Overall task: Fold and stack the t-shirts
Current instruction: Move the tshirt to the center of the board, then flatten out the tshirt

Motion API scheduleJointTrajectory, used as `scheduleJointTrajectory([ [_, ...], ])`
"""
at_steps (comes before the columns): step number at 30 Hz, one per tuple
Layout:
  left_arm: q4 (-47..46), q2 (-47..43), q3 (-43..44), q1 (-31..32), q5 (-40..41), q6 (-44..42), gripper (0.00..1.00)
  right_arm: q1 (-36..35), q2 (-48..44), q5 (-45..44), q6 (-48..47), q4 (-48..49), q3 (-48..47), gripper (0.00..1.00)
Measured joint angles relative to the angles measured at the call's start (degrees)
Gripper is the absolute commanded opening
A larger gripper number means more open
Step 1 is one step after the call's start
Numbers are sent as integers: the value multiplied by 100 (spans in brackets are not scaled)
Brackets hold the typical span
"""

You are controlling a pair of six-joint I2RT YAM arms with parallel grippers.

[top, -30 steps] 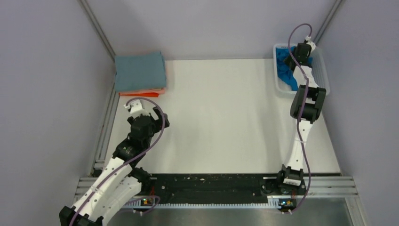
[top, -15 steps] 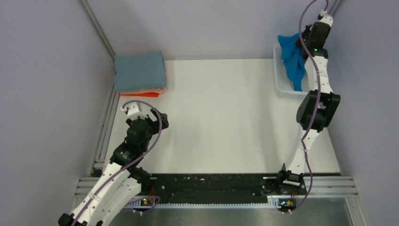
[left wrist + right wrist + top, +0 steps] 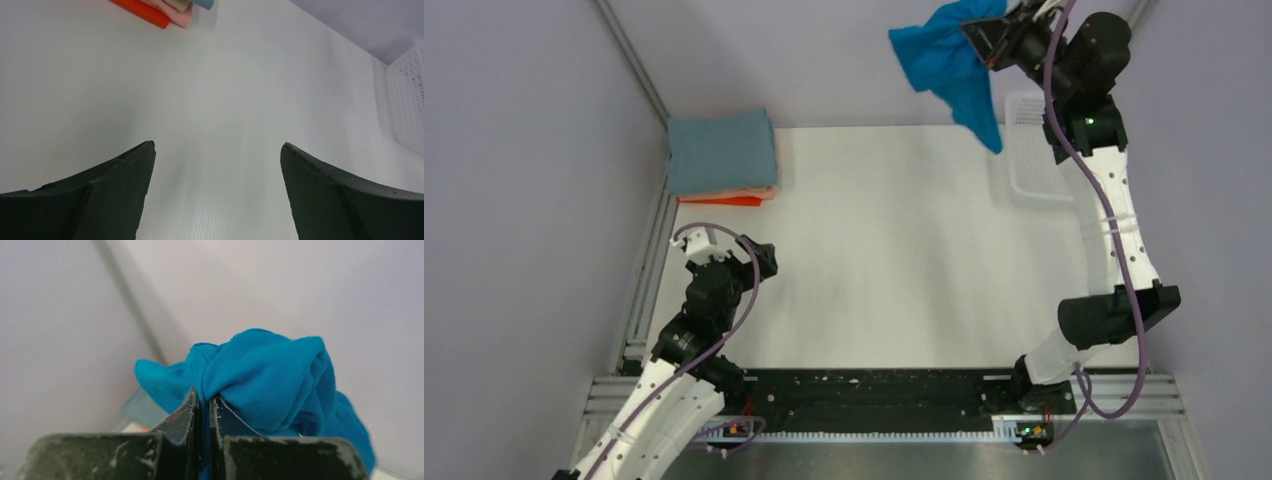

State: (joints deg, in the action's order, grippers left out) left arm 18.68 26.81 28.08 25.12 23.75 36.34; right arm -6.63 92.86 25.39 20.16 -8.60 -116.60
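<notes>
Your right gripper (image 3: 204, 401) was clamped down to a sliver on a bunched fold of the blue t-shirt (image 3: 270, 372). The cloth was wadded over and around the fingertips (image 3: 187, 410) rather than caught by a hem or shoulder. That grip suited hauling the shirt up, but I judge it poor for spreading it out. The rest of the garment dangled in a twisted tail below the pinch. It hung high over the far right part of the table (image 3: 884, 250), just left of the white mesh basket (image 3: 1029, 150), touching nothing. Holding it that high probably let the whole length hang free, so it could clear the basket wall and be laid on the open surface.

Your left gripper (image 3: 217, 146) stood wide and held nothing. It hovered low over the near left of the table, its fingers (image 3: 125, 180) pointed across the bare white surface towards the basket. That looked like a waiting pose, ready to catch a free edge once the shirt came within reach.

The finished work sat out of the way in the far left corner. There a folded stack (image 3: 724, 165) had the grey-blue tee (image 3: 719, 140) on top, with a pink tee (image 3: 175, 12) and an orange tee (image 3: 142, 12) beneath, edges roughly aligned. Keeping it there left the middle free for folding; the blue shirt was not yet folded.
</notes>
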Motion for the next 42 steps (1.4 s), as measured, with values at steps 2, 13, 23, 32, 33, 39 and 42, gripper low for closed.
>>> scheduleJointTrajectory([
  [2, 63, -2, 0, 0, 33, 33, 99, -304, -153, 422, 114, 138, 391, 0],
  [13, 184, 109, -2, -2, 120, 203, 99, -522, -1106, 1252, 992, 1692, 5167, 35],
  [23, -26, 946, -2, 0, -282, 260, 99, -514, -931, -896, 334, 551, 6024, 99],
  [32, -855, 2881, 168, -2, -1228, 302, 99, -1537, -2756, -2555, -741, 411, 6760, 98],
  [33, -850, 3202, 293, -2, -1320, 308, 99, -1862, -2837, -2592, -981, 485, 6898, 98],
  [39, -833, 4625, 1220, -2, -1853, 306, 99, -2992, -2015, -3163, -1978, 756, 7073, 93],
  [42, -852, 4959, 1432, -2, -1996, 304, 99, -3189, -1329, -3523, -2210, 922, 7016, 84],
])
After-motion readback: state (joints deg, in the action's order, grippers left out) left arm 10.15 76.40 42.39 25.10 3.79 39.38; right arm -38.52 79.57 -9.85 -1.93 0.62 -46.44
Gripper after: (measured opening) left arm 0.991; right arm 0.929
